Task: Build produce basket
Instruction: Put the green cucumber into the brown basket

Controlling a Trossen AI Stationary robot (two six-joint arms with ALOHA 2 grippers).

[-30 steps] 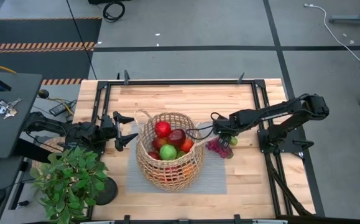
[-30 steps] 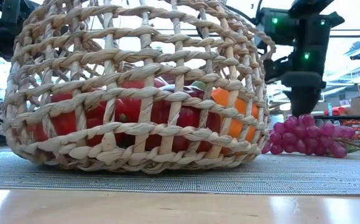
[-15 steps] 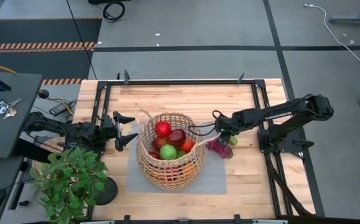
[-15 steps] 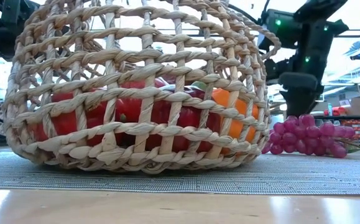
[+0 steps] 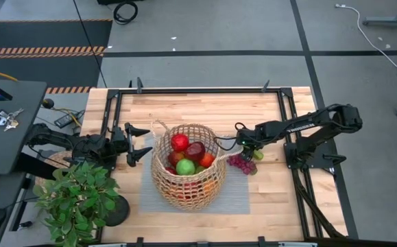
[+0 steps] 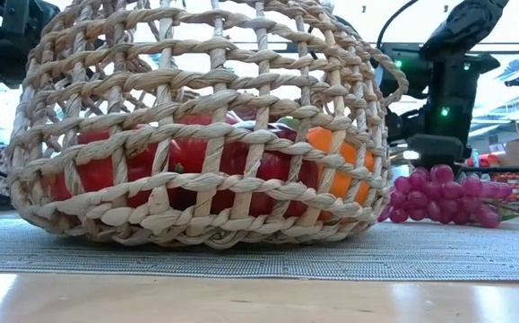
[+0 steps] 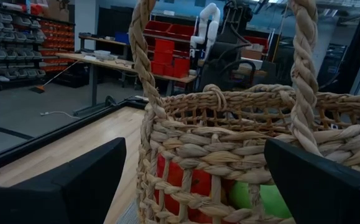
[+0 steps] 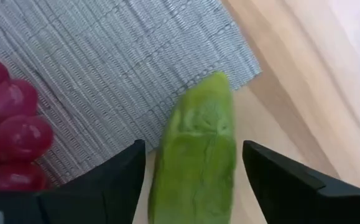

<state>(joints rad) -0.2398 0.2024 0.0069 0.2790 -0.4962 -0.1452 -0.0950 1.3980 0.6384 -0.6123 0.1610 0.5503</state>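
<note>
The tan wicker basket [image 5: 186,167] stands on a grey mat [image 5: 236,197], filled with red and green apples, an orange piece and dark red fruit [image 6: 241,166]. Purple grapes [image 5: 238,162] lie on the mat to the basket's right, beside a green vegetable [image 8: 198,155] that lies at the mat's edge on the wood. My right gripper [image 5: 247,148] hovers over the green vegetable, open, one finger on each side of it. My left gripper [image 5: 140,144] is open at the basket's left side, its fingers either side of the loop handle [image 7: 143,68], not touching.
A potted green plant [image 5: 78,199] stands at the table's near left corner, close on the near side of my left arm. Black frame rails [image 5: 198,90] run along the table's edges. Bare wood lies far of the basket and on the near right.
My right gripper has come down a little beside the grapes and stays open. My left gripper has kept still.
</note>
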